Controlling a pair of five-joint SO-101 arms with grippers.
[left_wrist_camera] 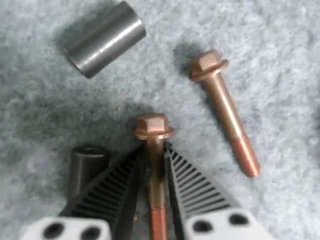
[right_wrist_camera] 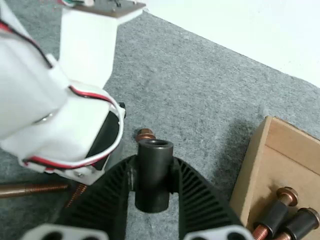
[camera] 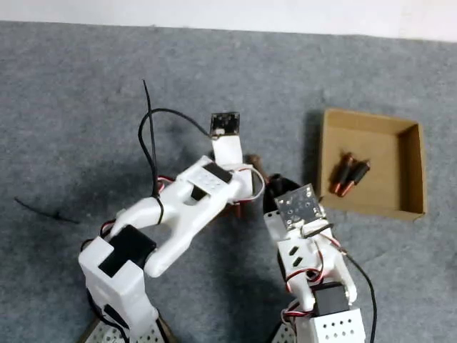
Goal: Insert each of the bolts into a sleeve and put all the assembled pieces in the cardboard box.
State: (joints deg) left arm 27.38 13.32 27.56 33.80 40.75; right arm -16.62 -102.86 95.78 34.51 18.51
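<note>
Left fingers [left_wrist_camera: 116, 192] are clamping one bolt [left_wrist_camera: 153, 128], right fingers [right_wrist_camera: 107, 197] gripping one sleeve [right_wrist_camera: 154, 172]; two assembled pieces [camera: 348, 175] are lying in the cardboard box [camera: 365, 137].

Grey carpet [camera: 86, 107] covers the table; a white wall [camera: 285, 14] stands behind.

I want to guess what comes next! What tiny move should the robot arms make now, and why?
Probably bring the bolt in the left claw toward the sleeve held by the right claw and line its tip up with the open end. Both claws grip their parts, and the sleeve's hole faces up, unfilled.
</note>
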